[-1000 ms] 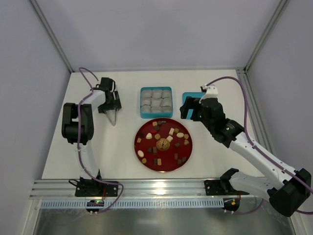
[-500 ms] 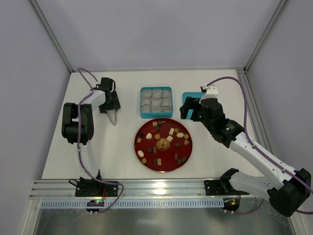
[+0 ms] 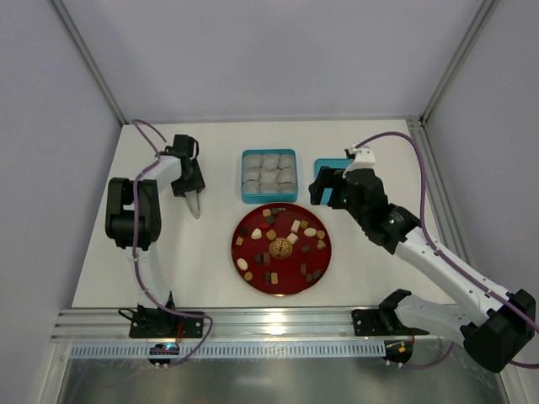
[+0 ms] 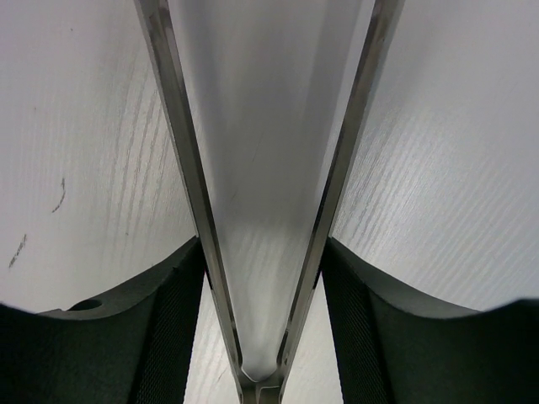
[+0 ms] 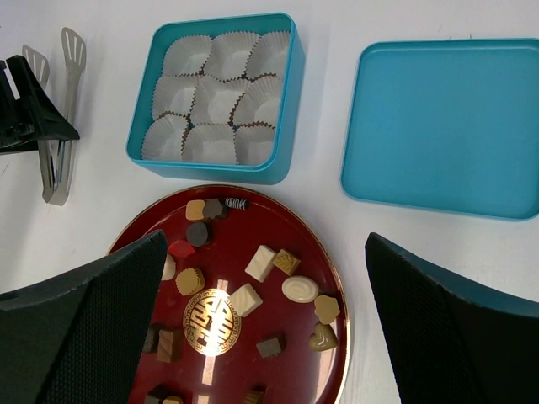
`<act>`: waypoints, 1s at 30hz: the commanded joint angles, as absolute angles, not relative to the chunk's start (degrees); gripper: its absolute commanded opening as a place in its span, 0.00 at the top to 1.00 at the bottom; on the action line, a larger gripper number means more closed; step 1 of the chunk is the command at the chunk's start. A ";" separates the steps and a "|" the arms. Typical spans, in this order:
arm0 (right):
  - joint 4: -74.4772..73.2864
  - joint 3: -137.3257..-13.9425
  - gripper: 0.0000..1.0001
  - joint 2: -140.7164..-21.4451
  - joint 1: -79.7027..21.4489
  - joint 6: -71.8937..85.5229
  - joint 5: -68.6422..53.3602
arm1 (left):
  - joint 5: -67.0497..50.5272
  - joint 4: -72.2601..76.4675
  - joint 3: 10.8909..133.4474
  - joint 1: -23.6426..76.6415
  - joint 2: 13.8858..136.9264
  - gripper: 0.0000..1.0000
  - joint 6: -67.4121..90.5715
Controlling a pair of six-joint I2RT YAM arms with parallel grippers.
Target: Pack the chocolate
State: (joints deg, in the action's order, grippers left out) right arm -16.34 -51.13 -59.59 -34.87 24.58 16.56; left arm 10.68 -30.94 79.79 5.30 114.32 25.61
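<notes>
Leftmost, the left pincer (image 4: 263, 252) straddled the metal tongs (image 3: 195, 207) lying on the white surface (image 3: 202, 261); whether its jaws pressed them could not be determined. Centrally, a teal box (image 3: 268, 199) of paper cups (image 5: 215, 101) stood just beyond the red plate (image 5: 261, 220), where the chocolate (image 5: 260, 262) lay scattered. Rightward lay the teal lid (image 5: 446, 126); the right pincer (image 5: 269, 328) hovered, jaws wide apart, holding nothing.

Glossy red plate (image 5: 244, 231), shiny metal tongs (image 5: 65, 126)
</notes>
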 commanded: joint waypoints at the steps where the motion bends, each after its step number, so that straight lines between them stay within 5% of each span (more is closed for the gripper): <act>1: -13.80 -51.42 0.00 -59.33 -34.98 25.49 16.35 | 11.08 -34.62 79.36 5.98 110.92 0.45 26.72; 30: -13.36 -52.47 0.00 -61.52 -34.98 25.49 16.08 | 11.78 -56.33 86.75 11.95 91.59 0.50 25.66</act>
State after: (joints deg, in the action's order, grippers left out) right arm -15.84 -51.13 -61.06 -34.87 24.84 16.25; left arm 11.97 -53.17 83.79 11.18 94.96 25.56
